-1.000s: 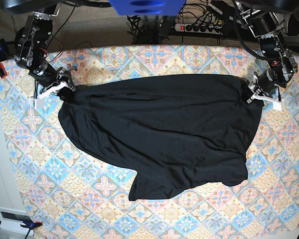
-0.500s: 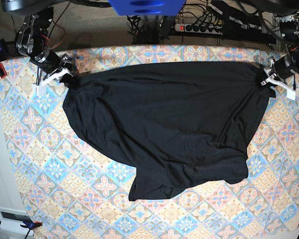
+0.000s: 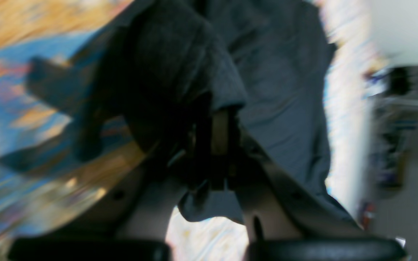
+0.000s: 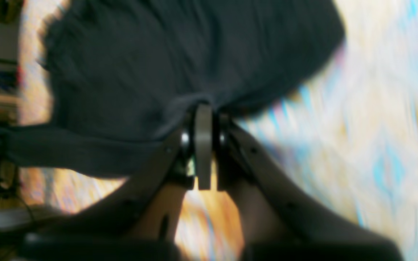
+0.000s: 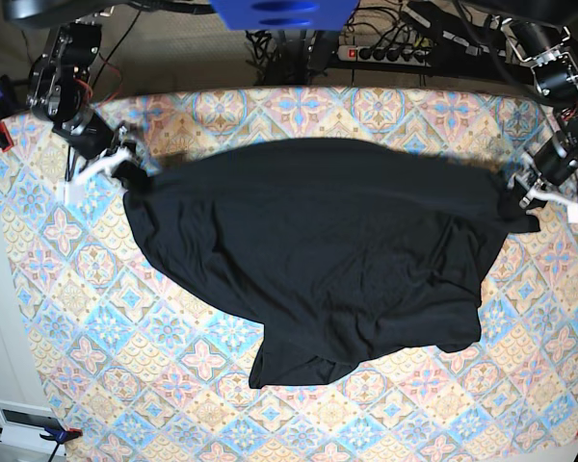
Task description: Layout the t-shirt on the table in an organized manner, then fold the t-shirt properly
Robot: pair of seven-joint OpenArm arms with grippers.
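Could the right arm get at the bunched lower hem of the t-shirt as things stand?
Probably not yet: the right gripper is shut on the t-shirt at its far corner, so it would have to let go first; the table between looks unobstructed.

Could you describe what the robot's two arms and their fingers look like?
Both arms are black, jointed metal with exposed cabling; the right arm shows red wires. Each ends in black fingers, seen on the left gripper and the right gripper.

Base view: high overhead, facing straight down on the whole table. Wrist views: mounted close behind each gripper, looking along the fingers, blurred. Shared by all three: the t-shirt and patterned cloth.
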